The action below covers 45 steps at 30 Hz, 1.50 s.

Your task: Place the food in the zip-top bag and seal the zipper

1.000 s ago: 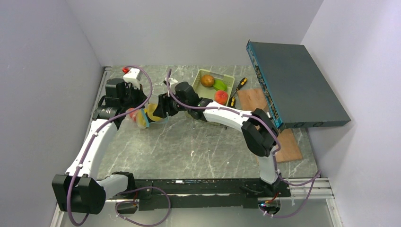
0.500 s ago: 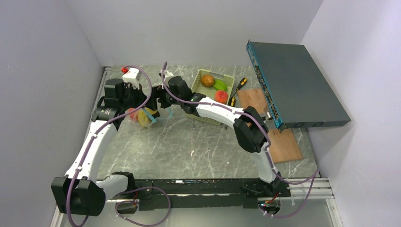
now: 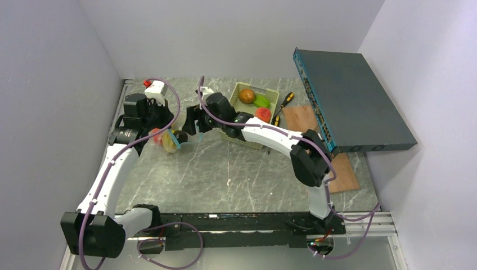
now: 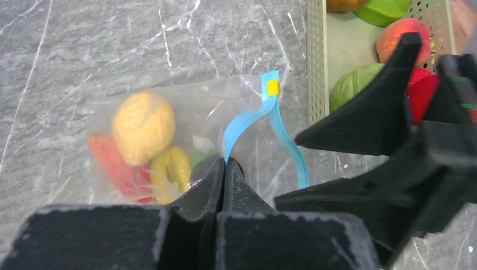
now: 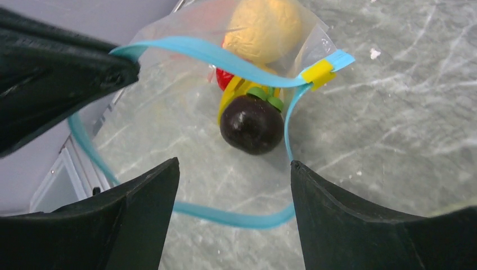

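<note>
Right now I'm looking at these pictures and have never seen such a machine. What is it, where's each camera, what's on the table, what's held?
Two robot arms are bolted to a marble table. One picture looks down from above; the other two come from cameras on the wrists. The left arm's fingers are shut on the blue zipper of a clear bag holding toy food. The right arm's fingers are open and empty, over a dark toy fruit in the bag's mouth. Farther back, a green basket holds more, beside screwdrivers.
</note>
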Available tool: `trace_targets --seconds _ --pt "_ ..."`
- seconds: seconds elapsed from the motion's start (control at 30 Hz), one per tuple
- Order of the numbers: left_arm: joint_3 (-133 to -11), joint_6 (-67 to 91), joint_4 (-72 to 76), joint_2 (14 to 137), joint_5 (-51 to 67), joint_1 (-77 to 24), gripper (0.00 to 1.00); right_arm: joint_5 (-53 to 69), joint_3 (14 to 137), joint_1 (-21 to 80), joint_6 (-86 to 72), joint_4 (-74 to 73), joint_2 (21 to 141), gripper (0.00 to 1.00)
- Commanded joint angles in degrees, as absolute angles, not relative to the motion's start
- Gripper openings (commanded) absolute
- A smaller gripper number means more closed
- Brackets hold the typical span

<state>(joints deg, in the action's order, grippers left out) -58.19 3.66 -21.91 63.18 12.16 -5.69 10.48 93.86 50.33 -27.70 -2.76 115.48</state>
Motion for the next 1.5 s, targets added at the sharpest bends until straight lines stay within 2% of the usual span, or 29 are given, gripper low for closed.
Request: trace_targets --seconds 0.0,0.27,0.43,0.9,1.13,1.33,1.47 --pt "-59.05 3.25 -20.05 61.78 12.19 -5.8 0.0 8.22 89.56 50.07 -25.27 -3.15 107.9 0.72" --pt "-58.8 3.25 -19.99 61.78 11.95 -5.8 0.0 8.23 84.04 48.88 -26.01 -2.2 107.56 0.61" --pt "-58.95 3.22 -20.25 62.27 11.78 -5.8 0.0 4.27 83.83 48.56 -23.95 -4.34 107.01 0.61" --pt "-59.02 3.93 -20.04 64.25 13.27 -5.8 0.0 -19.55 84.58 42.04 -15.1 -19.37 102.82 0.84" --pt "-58.54 3.63 -19.95 63.99 11.94 -7.08 0.0 -20.15 93.03 40.42 -15.01 -29.8 106.96 0.9" --pt "-58.69 2.78 -20.73 63.86 10.06 -8.92 0.0 -21.63 100.41 40.33 -13.8 -38.69 113.2 0.91" --pt "-58.55 2.81 -20.47 63.31 10.05 -9.49 0.0 -21.29 99.08 40.33 -11.49 -36.97 113.1 0.91"
